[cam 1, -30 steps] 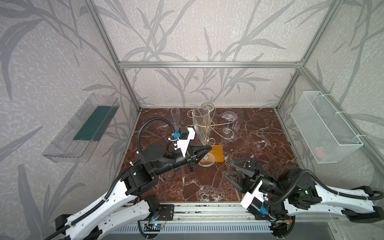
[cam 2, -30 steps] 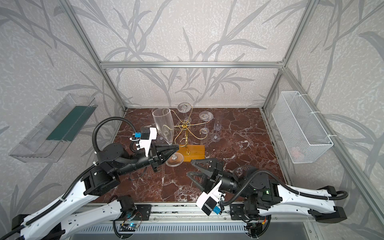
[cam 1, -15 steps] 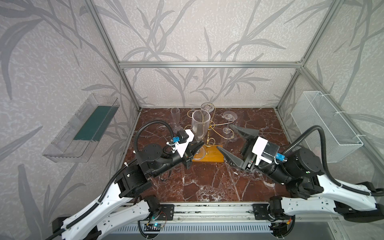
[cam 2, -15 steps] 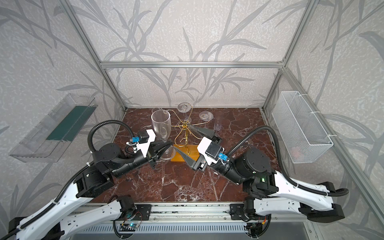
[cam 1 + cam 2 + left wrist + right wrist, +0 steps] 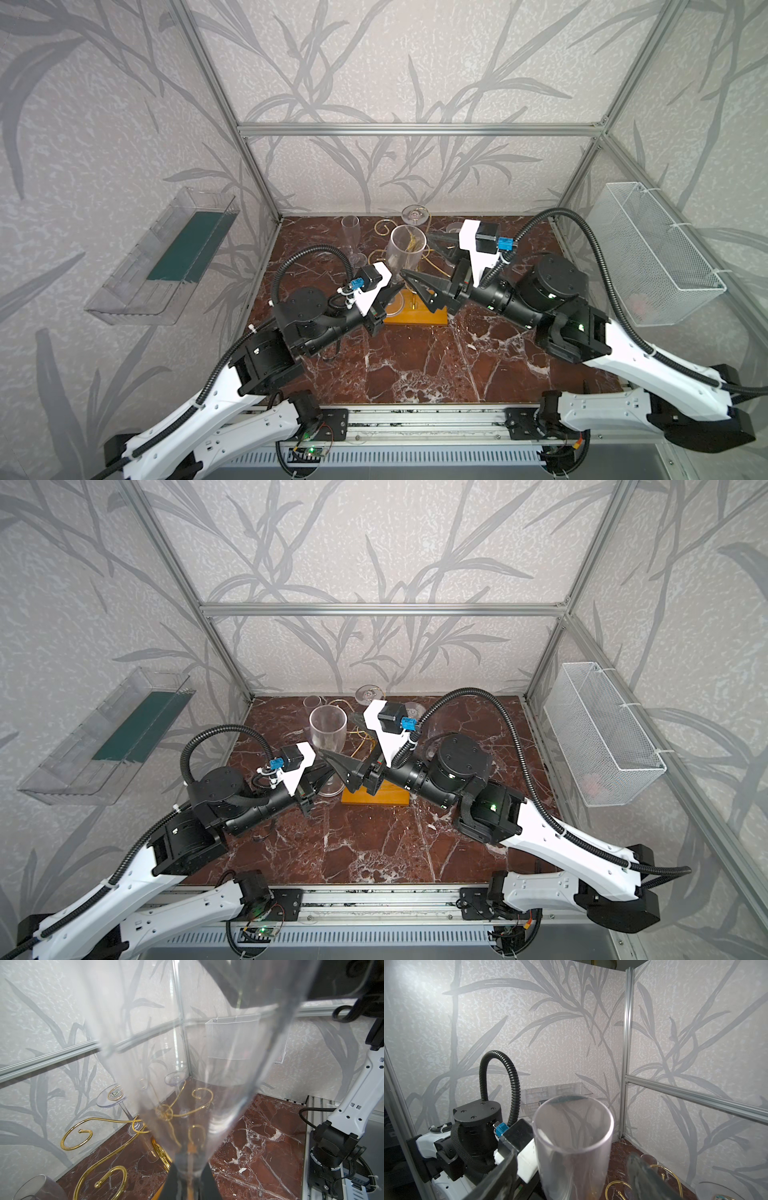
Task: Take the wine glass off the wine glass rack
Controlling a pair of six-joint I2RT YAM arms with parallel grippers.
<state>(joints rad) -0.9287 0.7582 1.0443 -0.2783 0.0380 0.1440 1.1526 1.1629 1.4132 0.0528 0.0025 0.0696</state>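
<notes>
My left gripper [image 5: 395, 291] [image 5: 326, 773] [image 5: 190, 1184] is shut on the stem of a clear wine glass [image 5: 405, 253] [image 5: 327, 729] [image 5: 207, 1064] [image 5: 573, 1147]. It holds the glass upright, rim up, on the near side of the wine glass rack [image 5: 415, 318] [image 5: 374, 798] [image 5: 166, 1113] [image 5: 614, 1186]. The rack is gold wire scrolls on an orange wooden base. My right gripper [image 5: 417, 254] [image 5: 336, 735] [image 5: 573, 1180] is open, one finger on each side of the glass bowl. Whether the fingers touch it is not clear.
Other clear glasses hang foot-up on the rack [image 5: 414, 214] [image 5: 112, 1095], and a flute [image 5: 350, 237] stands on the marble floor at the back left. A white wire basket [image 5: 656, 257] hangs on the right wall and a clear tray [image 5: 166, 257] on the left wall.
My right arm rose from the table's front, swung in toward the glass and opened wider around its bowl. My left gripper kept hold of the stem, nearly in place.
</notes>
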